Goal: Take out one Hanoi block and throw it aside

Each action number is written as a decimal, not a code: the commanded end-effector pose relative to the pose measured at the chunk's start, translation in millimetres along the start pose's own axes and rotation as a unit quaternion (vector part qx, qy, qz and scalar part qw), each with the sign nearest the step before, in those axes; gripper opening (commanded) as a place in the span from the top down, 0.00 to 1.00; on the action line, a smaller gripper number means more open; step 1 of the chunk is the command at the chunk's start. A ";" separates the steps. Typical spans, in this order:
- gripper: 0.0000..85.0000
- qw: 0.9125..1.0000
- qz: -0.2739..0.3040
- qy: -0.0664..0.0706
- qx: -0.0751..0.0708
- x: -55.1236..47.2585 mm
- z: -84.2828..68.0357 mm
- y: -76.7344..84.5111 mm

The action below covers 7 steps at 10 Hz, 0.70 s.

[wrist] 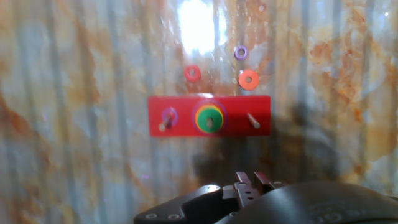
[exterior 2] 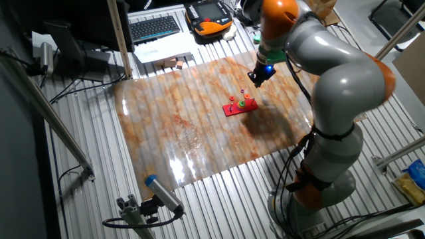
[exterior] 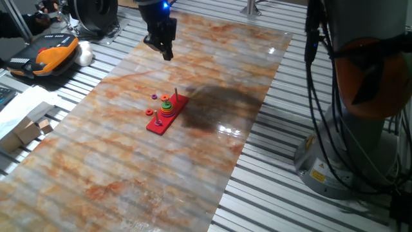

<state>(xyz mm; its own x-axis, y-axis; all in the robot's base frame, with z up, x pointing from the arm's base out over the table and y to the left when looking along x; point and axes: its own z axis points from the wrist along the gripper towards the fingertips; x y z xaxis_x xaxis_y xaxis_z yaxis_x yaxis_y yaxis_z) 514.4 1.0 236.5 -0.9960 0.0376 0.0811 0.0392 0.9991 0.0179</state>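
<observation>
From the hand view we see our gripper (wrist: 249,182) as dark fingers at the bottom edge – the tips are in view, and the fingers stand almost together. In one fixed view the gripper (exterior: 166,48) hangs high above the table, clear of everything, and there the tips blur into one dark shape.

Just beyond sits the red peg board (wrist: 186,115), three pegs on it. The Hanoi block (wrist: 204,118) is on the middle peg, stacked under a green ring (wrist: 212,115); the layers below it are hard to separate. The left peg carries a small ring, colour unclear.

Past the board, three loose rings lie on the table: red ring (wrist: 192,73), orange ring (wrist: 248,79), purple ring (wrist: 240,53).

The marbled tabletop (exterior: 129,154) glares – a bright patch washes out its far part. Around it lie slatted metal decking, a keyboard (exterior 2: 154,27) and cables.
</observation>
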 end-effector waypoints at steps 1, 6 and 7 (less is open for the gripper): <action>0.80 1.000 0.003 0.002 0.003 0.0 0.7 0.1; 0.80 0.999 0.026 0.030 0.007 0.0 0.7 0.1; 0.80 0.999 0.037 0.036 0.001 0.0 0.7 0.1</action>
<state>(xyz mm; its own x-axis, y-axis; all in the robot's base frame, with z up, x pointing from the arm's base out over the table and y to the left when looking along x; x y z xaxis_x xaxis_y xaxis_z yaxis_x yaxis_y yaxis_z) 514.2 0.8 235.5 -0.9827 0.1105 0.1488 0.1118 0.9937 0.0009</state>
